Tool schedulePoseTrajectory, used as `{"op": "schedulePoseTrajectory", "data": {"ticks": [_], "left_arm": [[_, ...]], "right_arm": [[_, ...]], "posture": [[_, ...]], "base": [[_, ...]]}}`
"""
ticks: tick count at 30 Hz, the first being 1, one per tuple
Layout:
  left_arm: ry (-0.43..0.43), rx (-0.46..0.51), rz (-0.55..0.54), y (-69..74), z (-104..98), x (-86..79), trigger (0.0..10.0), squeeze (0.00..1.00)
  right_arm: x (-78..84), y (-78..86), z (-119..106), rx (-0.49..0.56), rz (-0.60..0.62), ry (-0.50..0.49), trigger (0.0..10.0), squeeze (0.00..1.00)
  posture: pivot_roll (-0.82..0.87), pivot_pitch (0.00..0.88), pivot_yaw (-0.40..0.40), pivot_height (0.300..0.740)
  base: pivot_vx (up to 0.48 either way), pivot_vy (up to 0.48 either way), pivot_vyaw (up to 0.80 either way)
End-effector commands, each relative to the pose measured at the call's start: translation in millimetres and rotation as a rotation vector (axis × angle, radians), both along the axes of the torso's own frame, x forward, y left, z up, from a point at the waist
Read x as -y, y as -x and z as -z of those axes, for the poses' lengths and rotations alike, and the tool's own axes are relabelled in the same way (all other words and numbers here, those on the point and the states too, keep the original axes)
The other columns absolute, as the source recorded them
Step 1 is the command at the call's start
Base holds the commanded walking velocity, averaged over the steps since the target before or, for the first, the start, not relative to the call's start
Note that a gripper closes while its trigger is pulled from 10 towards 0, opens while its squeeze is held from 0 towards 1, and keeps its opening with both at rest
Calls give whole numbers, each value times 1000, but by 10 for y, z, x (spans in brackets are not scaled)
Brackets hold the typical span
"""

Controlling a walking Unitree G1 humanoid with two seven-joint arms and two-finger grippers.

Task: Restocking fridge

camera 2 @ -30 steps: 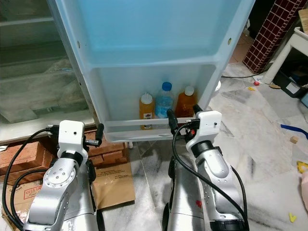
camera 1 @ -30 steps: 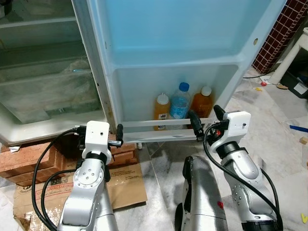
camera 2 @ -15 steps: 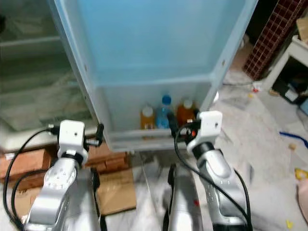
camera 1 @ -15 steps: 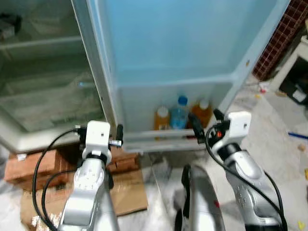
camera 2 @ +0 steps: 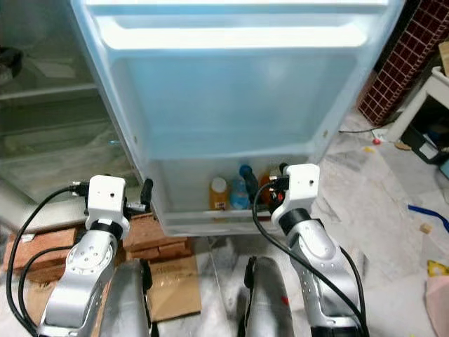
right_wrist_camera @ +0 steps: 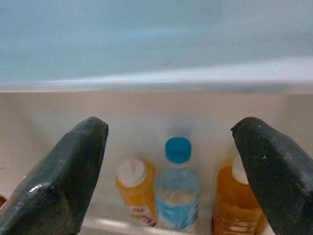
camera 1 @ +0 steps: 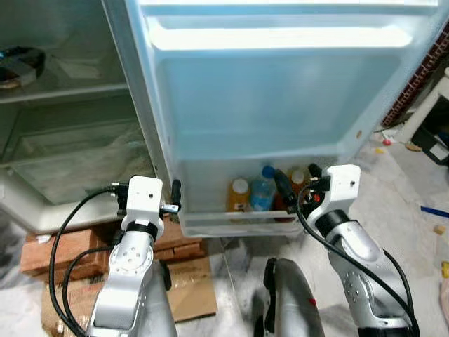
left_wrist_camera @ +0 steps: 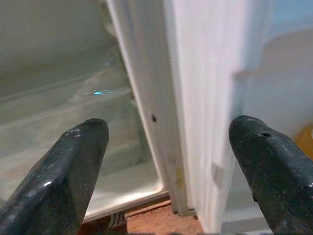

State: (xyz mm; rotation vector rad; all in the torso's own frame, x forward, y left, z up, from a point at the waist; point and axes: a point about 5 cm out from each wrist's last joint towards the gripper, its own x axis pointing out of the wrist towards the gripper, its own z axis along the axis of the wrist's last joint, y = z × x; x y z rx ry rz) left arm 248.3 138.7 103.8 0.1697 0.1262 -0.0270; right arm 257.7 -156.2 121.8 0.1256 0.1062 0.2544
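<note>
Compared with a second ago, both eye views have tilted upward, so the camera has moved: more of the open fridge door (camera 1: 280, 105) shows, and its bottom rack (camera 1: 238, 223) sits lower in frame. In the left eye view, three bottles stand there at lower centre: an orange juice bottle (camera 1: 239, 195), a blue-capped water bottle (camera 1: 263, 189) and a darker orange bottle (camera 1: 295, 184) partly behind the right gripper (camera 1: 295, 184), which is open and empty just before them. The left gripper (camera 1: 175, 193), at lower left, is also open and empty by the door's hinge edge. Restocking looks begun, with upper door space and the glass shelves (camera 1: 63, 91) still to fill. The fridge rests on bricks (camera 1: 63, 242); cardboard (camera 1: 189, 288) lies on the marble floor (camera 1: 400, 182). The left wrist view looks past spread fingers at the hinge edge. The right wrist view frames the three bottles between parted fingers.
</note>
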Motion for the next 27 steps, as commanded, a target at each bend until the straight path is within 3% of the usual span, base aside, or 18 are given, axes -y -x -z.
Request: {"op": "schedulePoseTrajectory", "data": {"ticks": [1, 3, 5, 8, 10, 16, 27], "left_arm": [[-8, -7, 10, -1, 21, 10, 10000, 0], [-8, -6, 10, -2, 22, 12, 10000, 0], [-8, -7, 11, -5, 24, 13, 10000, 0], [-7, -7, 13, -7, 26, 17, 10000, 0], [-7, -7, 15, -8, 27, 21, 10000, 0], [-7, -6, 12, -18, 27, 18, 10000, 0], [-10, -3, 14, -47, 31, 20, 10000, 0]], "right_arm": [[61, -12, -27, 3, 29, 2, 10000, 0], [68, -20, -35, 5, 30, 14, 10000, 0], [61, -36, -80, 20, 32, -34, 10000, 0], [35, -33, -118, 54, -10, 18, 10000, 0], [48, -33, -134, 67, 10, -2, 10000, 0], [80, -50, -133, 56, 32, -16, 10000, 0], [65, -89, -150, 77, 20, -3, 10000, 0]], "posture": [[7, 0, -19, 565], [8, 0, -20, 565], [6, 0, -20, 565], [5, 0, -20, 565], [7, 0, -20, 565], [5, 0, -18, 605], [6, 0, -15, 675]], "base": [[-292, 0, 0], [-298, 0, 0], [-296, 0, 0], [-296, 0, 0], [-322, 0, 0], [-282, 0, 0], [0, 0, 0]]}}
